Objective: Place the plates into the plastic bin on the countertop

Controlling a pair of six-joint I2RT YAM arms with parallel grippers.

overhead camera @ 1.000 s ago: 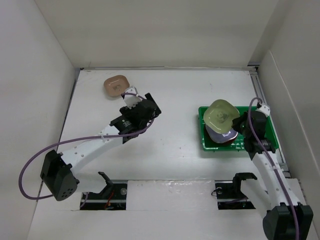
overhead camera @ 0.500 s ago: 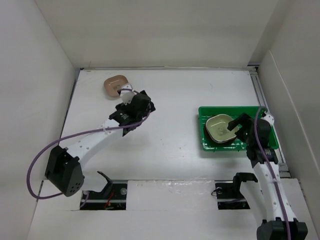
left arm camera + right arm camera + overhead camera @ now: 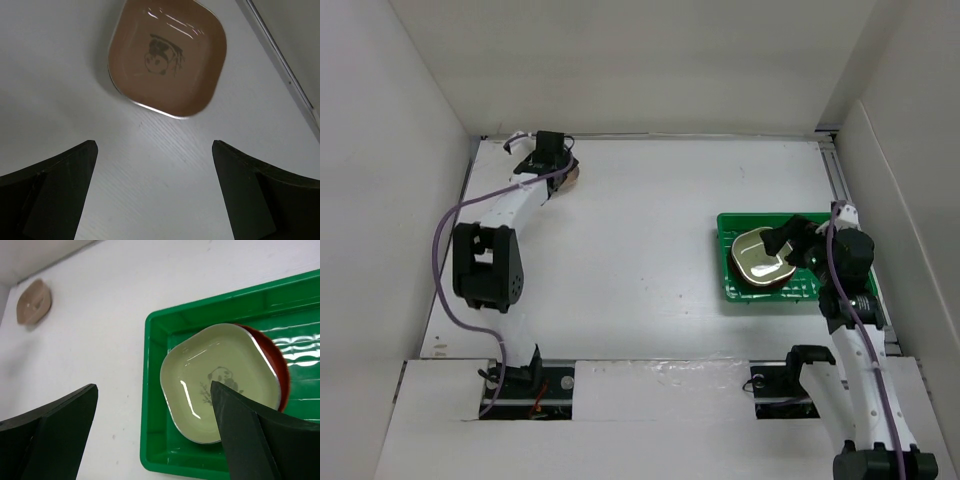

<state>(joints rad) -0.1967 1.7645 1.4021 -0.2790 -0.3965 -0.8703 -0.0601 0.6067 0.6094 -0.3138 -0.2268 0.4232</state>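
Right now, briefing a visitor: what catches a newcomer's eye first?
The bright green plastic bin at right stands out, holding a light green rounded-square panda plate atop a round red plate. Far left, a tan-pink rounded-square panda plate lies alone by the open left end effector.

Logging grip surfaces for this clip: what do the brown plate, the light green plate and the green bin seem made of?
Brown plate: probably melamine or glazed ceramic, glossy; sharp light streaks.
Light green plate: same look, glossy glints.
Green bin: moulded plastic, shiny; wavy reflections on its floor.
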